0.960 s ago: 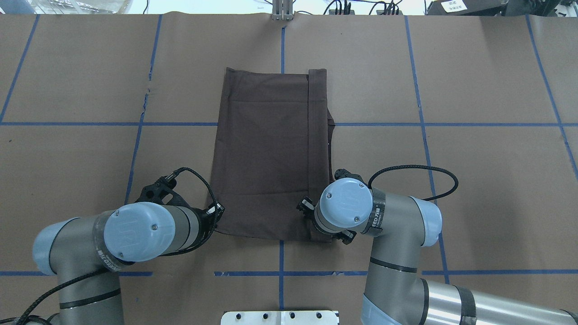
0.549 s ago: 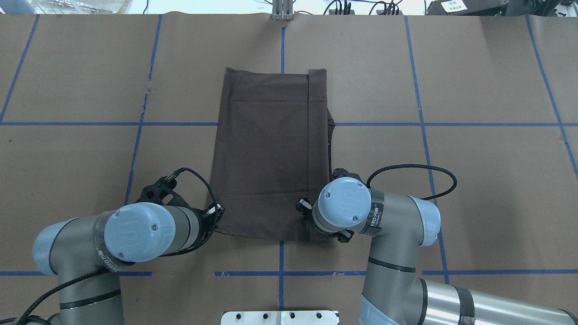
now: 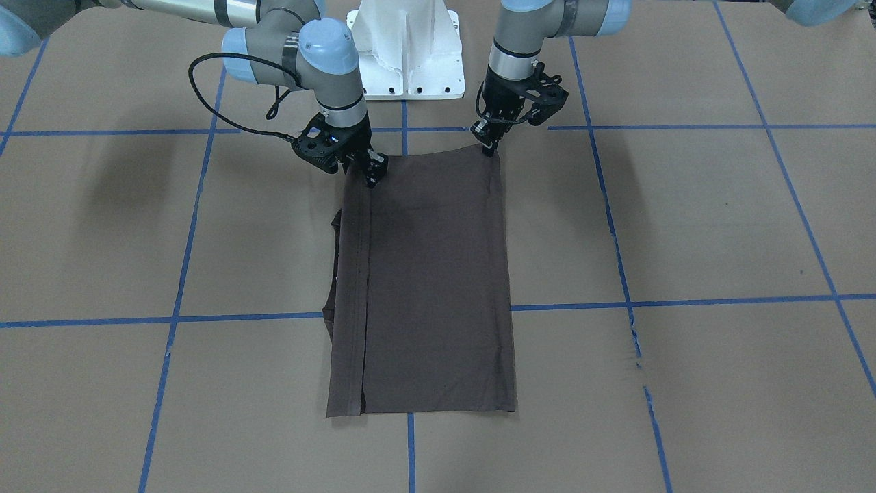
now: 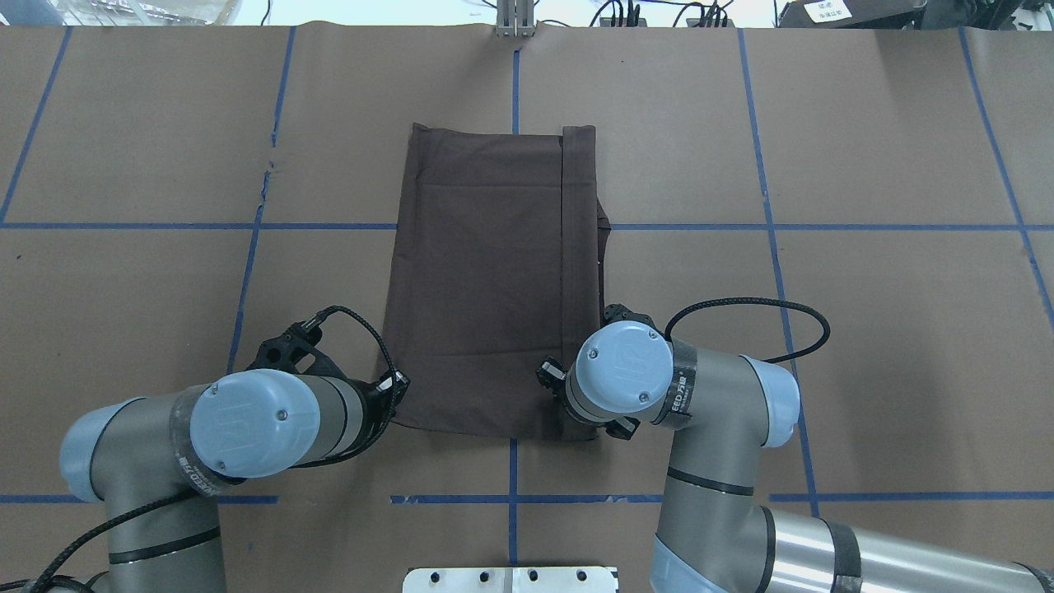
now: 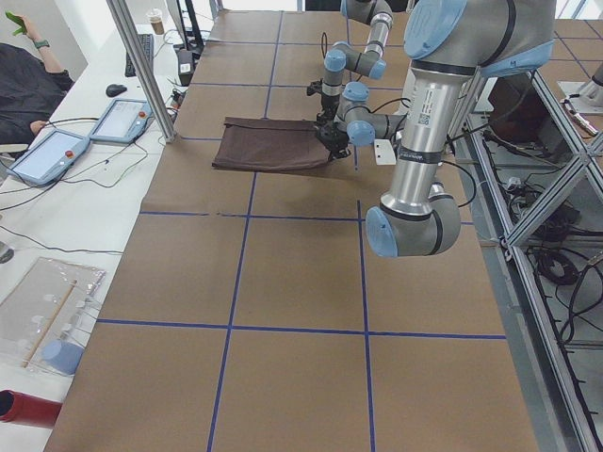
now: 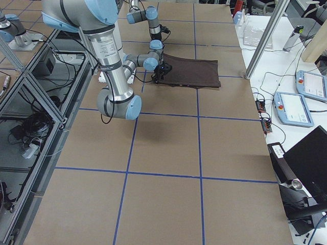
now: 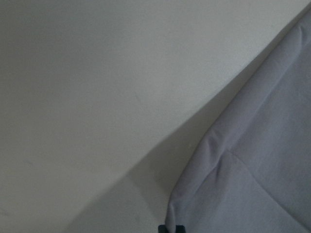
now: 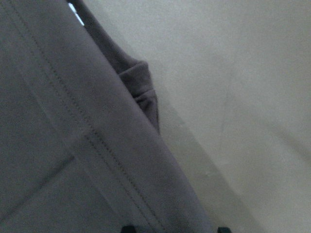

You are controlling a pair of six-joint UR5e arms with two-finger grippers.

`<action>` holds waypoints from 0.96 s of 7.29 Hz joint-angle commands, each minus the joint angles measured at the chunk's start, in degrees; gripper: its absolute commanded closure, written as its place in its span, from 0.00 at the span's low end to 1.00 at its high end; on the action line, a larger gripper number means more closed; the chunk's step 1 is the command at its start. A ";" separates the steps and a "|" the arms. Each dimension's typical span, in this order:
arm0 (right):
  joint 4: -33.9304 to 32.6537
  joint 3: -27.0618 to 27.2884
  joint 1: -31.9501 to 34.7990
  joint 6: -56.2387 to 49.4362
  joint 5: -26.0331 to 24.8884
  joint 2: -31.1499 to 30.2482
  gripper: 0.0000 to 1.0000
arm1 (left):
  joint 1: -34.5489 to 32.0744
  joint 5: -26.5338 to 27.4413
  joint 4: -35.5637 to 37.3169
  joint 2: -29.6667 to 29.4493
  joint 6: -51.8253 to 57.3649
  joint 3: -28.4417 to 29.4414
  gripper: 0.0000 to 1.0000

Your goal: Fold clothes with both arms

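1. T-shirt (image 4: 486, 280): folded strip, long axis running straight away from both grippers (near hem at fingertips).
2. Left gripper (image 3: 490, 146): clamped on its hem corner.
3. Right gripper (image 3: 373, 176): tips apart, astride opposite corner.

Your dark brown T-shirt (image 4: 494, 280) lay on a brown table (image 4: 889, 346) gridded in blue; left arm (image 4: 140, 486) and right arm (image 4: 708, 494) showed grey-silver, capped light blue.

Grey arms (image 4: 708, 502), blue caps (image 4: 254, 422), black cables (image 4: 745, 301)
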 commanded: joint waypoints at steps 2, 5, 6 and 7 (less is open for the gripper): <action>0.01 -0.09 0.09 -0.04 -0.12 1.10 0.93 | 0.02 0.00 -0.04 0.00 0.00 0.04 1.00; 0.18 0.61 0.26 0.23 -1.69 1.97 1.00 | 0.02 0.00 -0.04 0.00 0.09 -0.05 1.00; 0.27 2.27 0.44 -0.21 -1.61 1.28 1.00 | -0.07 0.00 0.05 0.00 0.00 -0.31 1.00; 0.18 5.16 0.61 -0.30 -1.27 -0.38 1.00 | 0.10 0.09 0.14 0.09 0.00 -0.92 1.00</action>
